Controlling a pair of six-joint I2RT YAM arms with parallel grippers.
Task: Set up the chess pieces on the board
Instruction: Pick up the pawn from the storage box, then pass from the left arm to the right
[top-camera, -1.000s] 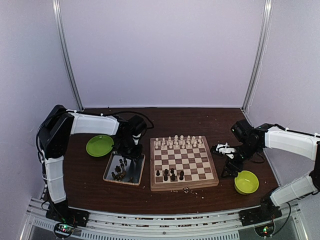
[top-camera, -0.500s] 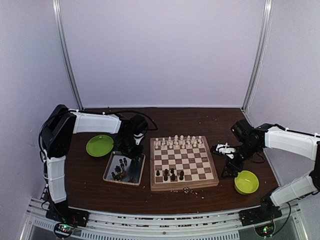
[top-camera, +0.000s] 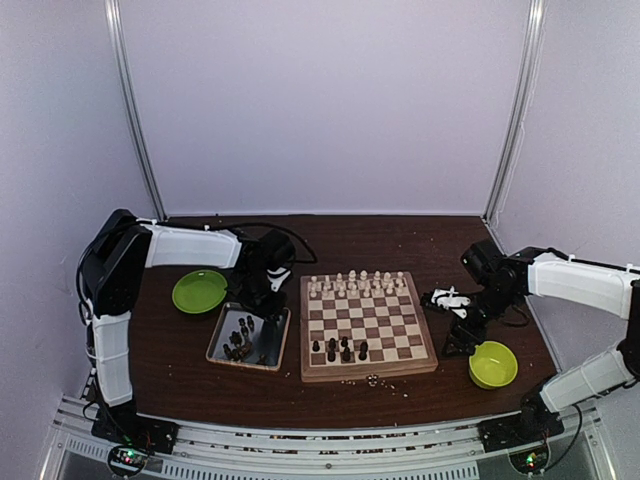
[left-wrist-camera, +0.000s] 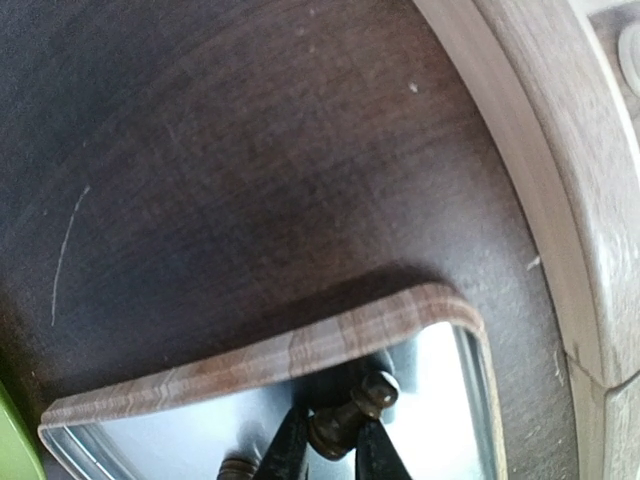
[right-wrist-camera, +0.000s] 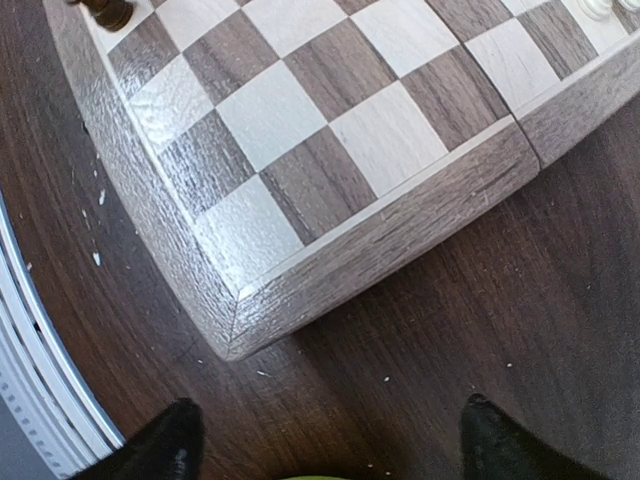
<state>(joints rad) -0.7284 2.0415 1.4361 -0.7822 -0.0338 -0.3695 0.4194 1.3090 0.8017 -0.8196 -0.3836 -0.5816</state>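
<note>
1. Left hand pinches a dark chess piece inside the metal tray, beside the board.
2. Right hand is spread wide above the worktop, near the board's corner.

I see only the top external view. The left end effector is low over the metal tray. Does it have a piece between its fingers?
Observer: Yes. The left wrist view shows the left end effector closed on one dark chess piece, near a corner of the tray.
Operator: And the right one, is it holding something?
Observer: No. The right end effector is open with nothing between its fingers, above the table beside a corner of the board.
</note>
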